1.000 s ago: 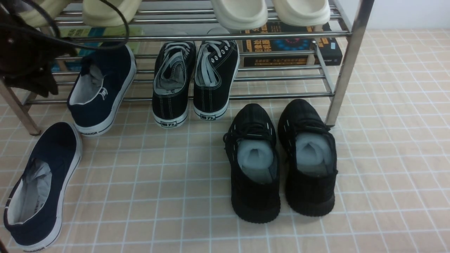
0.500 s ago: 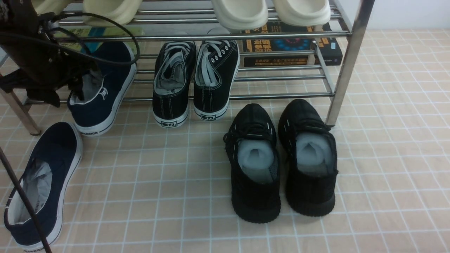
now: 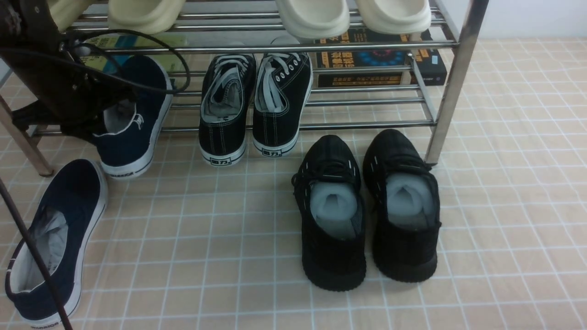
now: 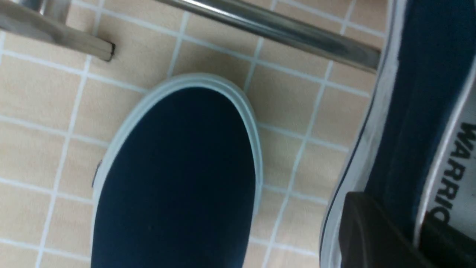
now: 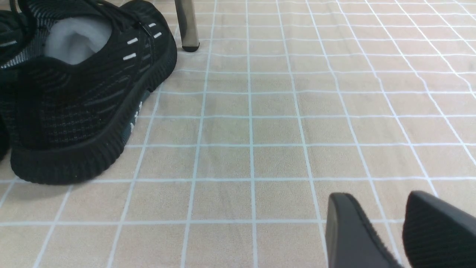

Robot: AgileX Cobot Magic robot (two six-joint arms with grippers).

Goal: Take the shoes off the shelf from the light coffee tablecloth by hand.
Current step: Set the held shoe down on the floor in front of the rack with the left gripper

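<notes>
Since the earlier frames the left arm has swung down from the upper left onto the heel of the far navy slip-on [image 3: 137, 114], and that shoe has turned and slid a little toward the front of the rack.

Nearest, the right tool [image 5: 377, 201] hangs low over the light coffee tablecloth [image 3: 504, 206] covering the desk, released, with nothing between its jaws. It is out of the front view. At the front left the near navy slip-on [image 3: 55, 238] lies flat on the cloth, close to the rack, toe toward it. To the right the black knit trainers [image 3: 330, 261] stand side by side on the cloth, just before the chrome shoe rack [image 3: 451, 82].

Farther back, the far navy slip-on sits with its heel above the cloth and its toe over the lower rails. The left tool [image 4: 412, 230] looks clenched on its collar: the wrist view shows one of the fingers [image 4: 368, 234] against the outer side wall and a dark part inside on the white lining. The black lace-up sneakers [image 3: 275, 110] rest beside it on the same rails, cream slippers [image 3: 312, 18] on the tier above, and books [image 3: 380, 59] lie behind.

By my reading the task is past halfway: one shoe is out, and the other is gripped but partly on the rack. What remains is drawing it clear and setting it beside its mate.
</notes>
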